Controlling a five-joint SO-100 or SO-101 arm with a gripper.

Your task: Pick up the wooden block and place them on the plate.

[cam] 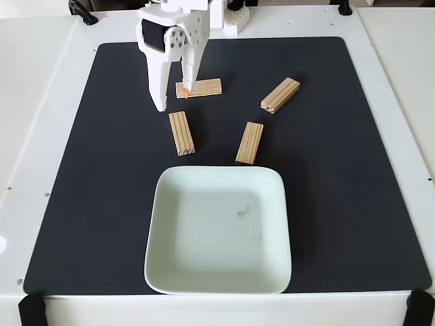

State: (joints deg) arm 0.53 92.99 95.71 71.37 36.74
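In the fixed view a white desk (41, 102) carries a black mat (367, 204), and nothing has reached the plate (217, 231) yet, so as far as I can judge the whole job is still ahead. Farthest left, the white gripper (173, 100) hangs over the mat's upper part with its fingers spread moderately and nothing between them; the orange-tipped finger (185, 92) lies over the left end of a block lying crosswise (204, 87), the thick white finger just off that end. Below it a second block (181, 133) lies nearly lengthwise, close above the plate's left corner. Next comes a third block (249, 143), slightly tilted, its lower end almost at the plate's upper rim. Farthest right a fourth block (281, 94) lies on a slant, well apart from the plate. The plate itself, at the mat's lower middle, holds no blocks. All four remain to be lifted and set down.
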